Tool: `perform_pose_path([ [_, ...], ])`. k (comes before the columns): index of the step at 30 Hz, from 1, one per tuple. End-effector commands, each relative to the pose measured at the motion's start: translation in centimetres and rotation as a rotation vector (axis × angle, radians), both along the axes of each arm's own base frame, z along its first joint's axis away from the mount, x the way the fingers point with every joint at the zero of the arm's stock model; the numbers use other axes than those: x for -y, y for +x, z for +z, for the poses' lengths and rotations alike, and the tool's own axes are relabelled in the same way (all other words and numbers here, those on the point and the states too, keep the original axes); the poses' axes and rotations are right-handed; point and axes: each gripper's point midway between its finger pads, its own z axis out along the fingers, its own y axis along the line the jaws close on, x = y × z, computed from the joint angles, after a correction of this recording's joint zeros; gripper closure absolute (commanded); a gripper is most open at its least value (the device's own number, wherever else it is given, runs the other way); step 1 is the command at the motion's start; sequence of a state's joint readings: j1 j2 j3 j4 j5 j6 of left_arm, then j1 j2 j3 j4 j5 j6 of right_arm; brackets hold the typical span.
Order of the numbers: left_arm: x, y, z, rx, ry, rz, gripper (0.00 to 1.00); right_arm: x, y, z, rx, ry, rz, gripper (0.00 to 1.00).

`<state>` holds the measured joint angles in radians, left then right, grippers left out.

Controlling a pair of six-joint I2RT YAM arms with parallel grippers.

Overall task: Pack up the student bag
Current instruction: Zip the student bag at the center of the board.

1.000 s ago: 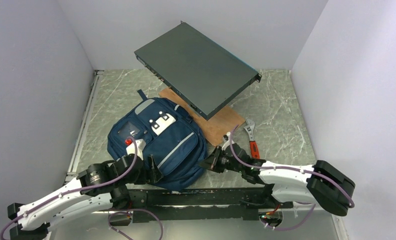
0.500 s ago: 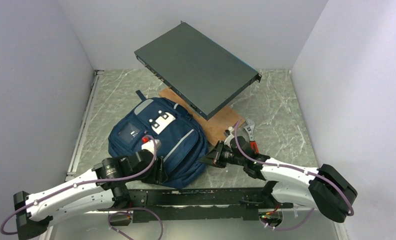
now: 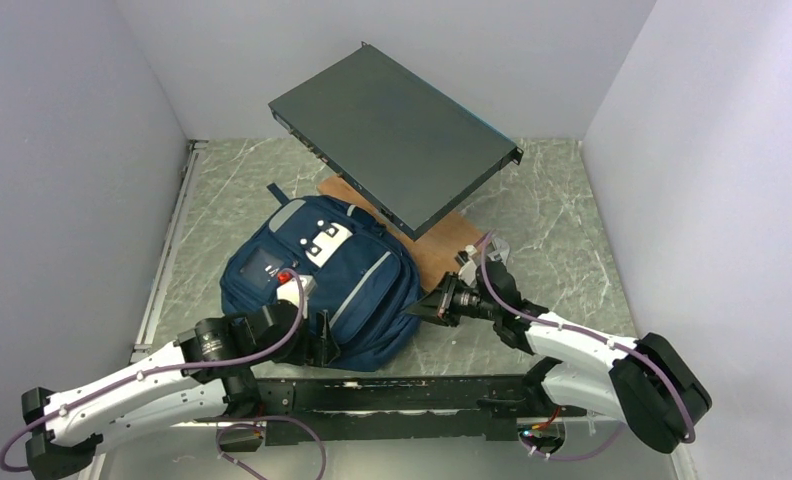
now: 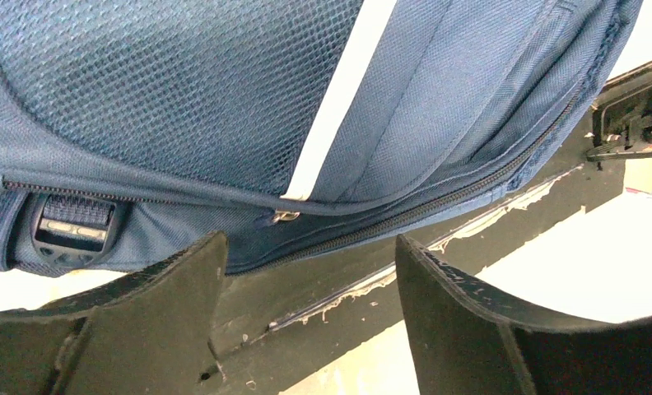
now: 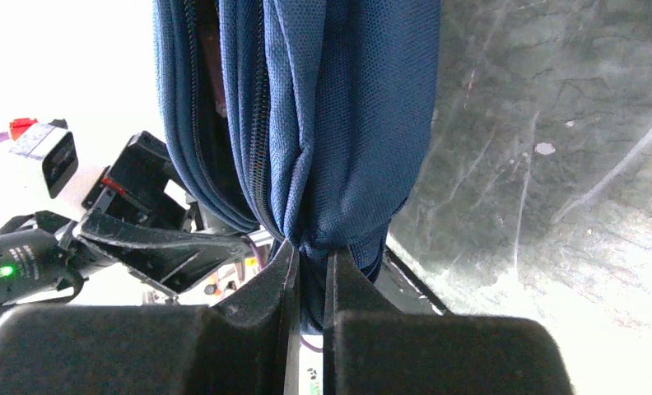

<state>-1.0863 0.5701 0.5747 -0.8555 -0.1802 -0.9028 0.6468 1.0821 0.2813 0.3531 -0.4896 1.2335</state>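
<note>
Clamps the right fingers (image 5: 310, 255) together on a bunched fold at the side of the navy blue, grey-striped fabric backpack (image 3: 317, 285), likely to pull the cloth taut. Holds the left fingers (image 4: 308, 247) wide apart, gripping nothing, just short of the zip line along the near edge, seemingly aiming for the small metal zip pull (image 4: 286, 216). Leaves the backpack flat on the green marbled desk (image 3: 572, 200), close before both arms.

Bag (image 4: 183, 99) cropped in L wrist view.
</note>
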Motion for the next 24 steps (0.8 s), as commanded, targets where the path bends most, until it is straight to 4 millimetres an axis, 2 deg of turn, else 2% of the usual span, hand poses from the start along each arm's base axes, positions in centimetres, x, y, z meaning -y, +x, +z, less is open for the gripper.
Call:
perform_pose_path([
  [1,1.7,1.2,0.9,0.075,-0.051,-0.033,0.25,-1.3,-0.4,7.7,0.166,0.227,0.123,1.00],
  [4,2.3,1.7,0.4,0.089,-0.024,-0.048,0.36,-1.0,-0.4,7.8,0.166,0.234,0.132,1.00],
  [7,1.7,2.4,-0.4,0.096,0.050,-0.024,0.43,-0.8,-0.3,7.8,0.167,0.244,0.132,1.00],
  [10,1.5,2.4,-1.3,0.073,0.100,-0.028,0.47,-0.7,-0.4,7.6,0.165,0.249,0.139,1.00],
  [16,2.0,1.8,-2.5,0.020,0.127,-0.048,0.69,-0.6,-0.2,7.6,0.177,0.247,0.138,1.00],
  [20,2.0,1.3,-2.3,0.006,0.106,-0.049,0.82,-0.5,0.0,7.6,0.185,0.246,0.131,1.00],
  [24,2.7,0.7,-0.5,0.006,0.008,-0.059,1.00,-0.4,0.2,7.8,0.219,0.243,0.118,1.00],
])
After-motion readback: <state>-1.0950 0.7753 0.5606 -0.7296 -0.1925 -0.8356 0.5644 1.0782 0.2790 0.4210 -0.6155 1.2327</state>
